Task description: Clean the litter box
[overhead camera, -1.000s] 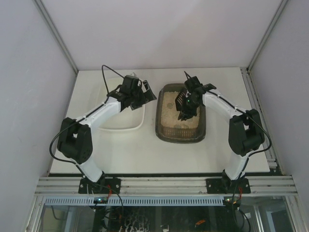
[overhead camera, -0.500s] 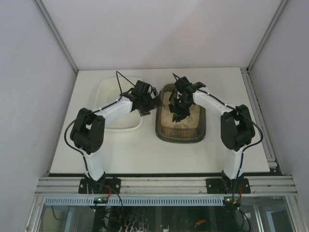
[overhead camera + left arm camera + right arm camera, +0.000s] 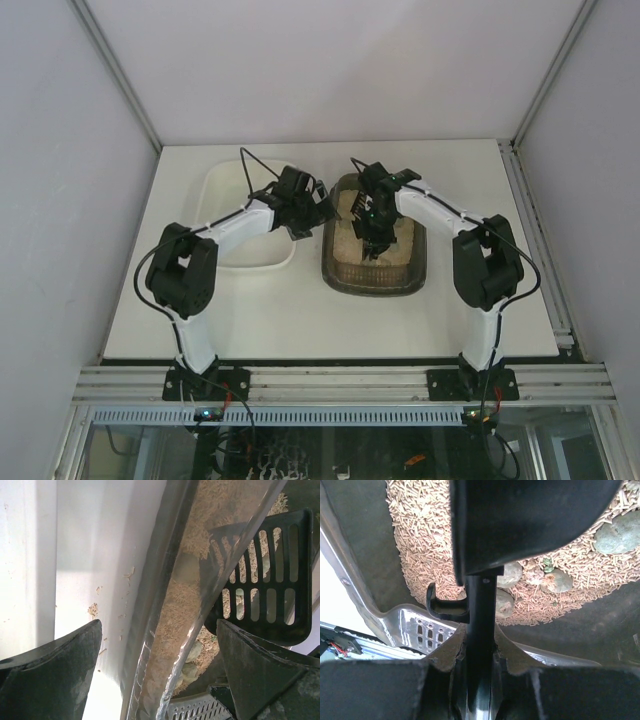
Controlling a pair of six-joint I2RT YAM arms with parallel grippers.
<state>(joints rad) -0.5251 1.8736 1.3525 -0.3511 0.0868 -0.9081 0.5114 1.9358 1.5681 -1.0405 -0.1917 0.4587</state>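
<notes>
The litter box [image 3: 372,287] is a dark tray of beige pellets at mid-table. My left gripper [image 3: 319,214] is open at its left rim. In the left wrist view the open gripper [image 3: 160,680] straddles that rim [image 3: 167,615], with one finger outside and one inside. My right gripper [image 3: 372,218] hangs over the litter, shut on the handle [image 3: 480,630] of a black slotted scoop [image 3: 265,590]. The scoop's head is low over the pellets. Grey-green lumps [image 3: 619,532] lie in the litter [image 3: 420,545], and some [image 3: 192,652] sit near the left wall.
A white tray [image 3: 235,258] stands just left of the litter box, under my left forearm. A few stray pellets [image 3: 93,610] lie on the white surface beside the box. White walls close in the table on three sides.
My left arm has swung right from over the white tray to the litter box's left rim. The right gripper with the scoop has shifted left inside the box.
</notes>
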